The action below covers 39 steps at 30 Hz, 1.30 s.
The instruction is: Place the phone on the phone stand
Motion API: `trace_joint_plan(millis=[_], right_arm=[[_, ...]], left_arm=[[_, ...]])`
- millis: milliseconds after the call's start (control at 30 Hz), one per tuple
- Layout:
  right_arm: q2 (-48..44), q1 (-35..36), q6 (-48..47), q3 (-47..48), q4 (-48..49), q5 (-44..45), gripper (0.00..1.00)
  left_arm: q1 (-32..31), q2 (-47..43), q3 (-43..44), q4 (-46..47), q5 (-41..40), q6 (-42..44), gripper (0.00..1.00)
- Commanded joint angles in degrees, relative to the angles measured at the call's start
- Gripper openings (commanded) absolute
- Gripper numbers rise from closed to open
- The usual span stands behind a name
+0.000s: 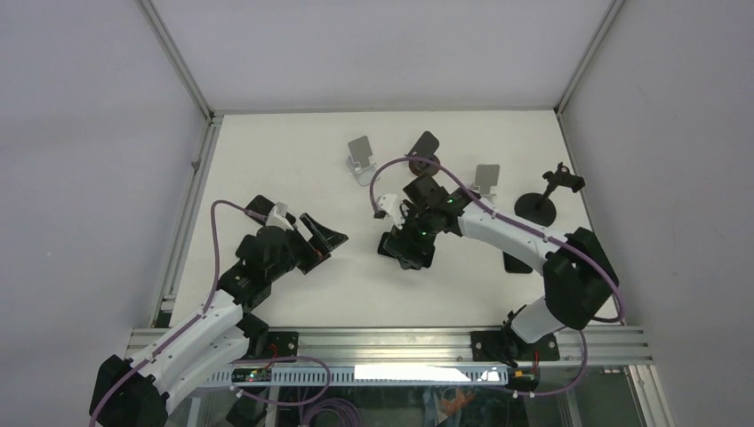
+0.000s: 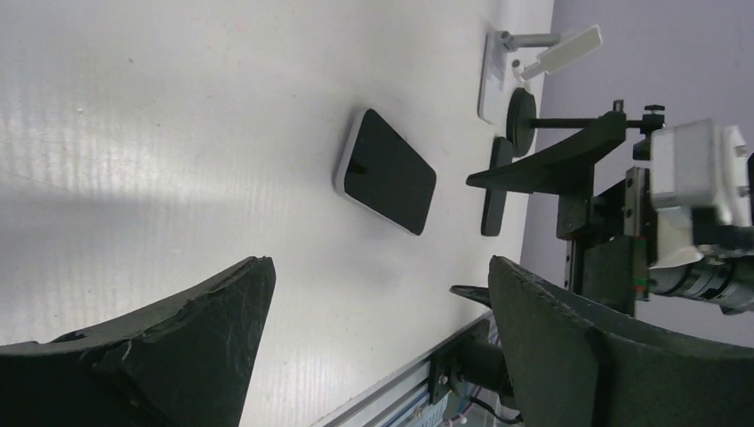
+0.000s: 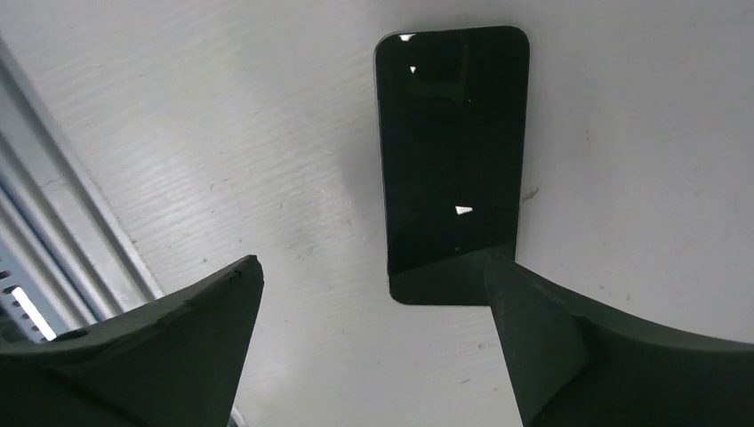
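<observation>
A black phone [image 3: 452, 151] lies flat, screen up, on the white table; in the left wrist view the phone [image 2: 384, 172] shows at mid-table. My right gripper [image 3: 373, 276] hangs open low over its near end, the right fingertip [image 3: 516, 294] covering one corner and the left fingertip off to the side. In the top view the right gripper [image 1: 405, 247] hides most of the phone. My left gripper [image 1: 324, 245] stands open and empty to the phone's left, aimed toward it. A silver phone stand [image 1: 360, 156] and a black phone stand [image 1: 425, 151] sit behind the phone.
Another silver stand [image 1: 486, 181] and a black clamp stand on a round base [image 1: 542, 203] are at the back right. A second dark flat slab [image 1: 516, 262] lies by the right arm. The aluminium rail [image 1: 391, 342] runs along the near edge.
</observation>
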Motion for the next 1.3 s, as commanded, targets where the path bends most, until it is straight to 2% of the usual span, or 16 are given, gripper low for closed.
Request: trace_joint_plan(millis=[0,433,1267], right_arm=[[5.2,3.01,1.96,0.57,7.7,10.28,1.0],[13.33,4.54,0.62,4.33,5.68,14.05,1.0],[18.89,4.67,1.5,5.5,6.03,16.2,1.0]], left_arm=[[-0.13,-0.56,-0.76,4.67,-4.15,-1.93,0.93],[-0.13,-1.65,-3.0,5.91,-3.5,-1.86,0.93],[-0.13,0.51,-3.43,9.62,-0.7,-2.95,0.91]])
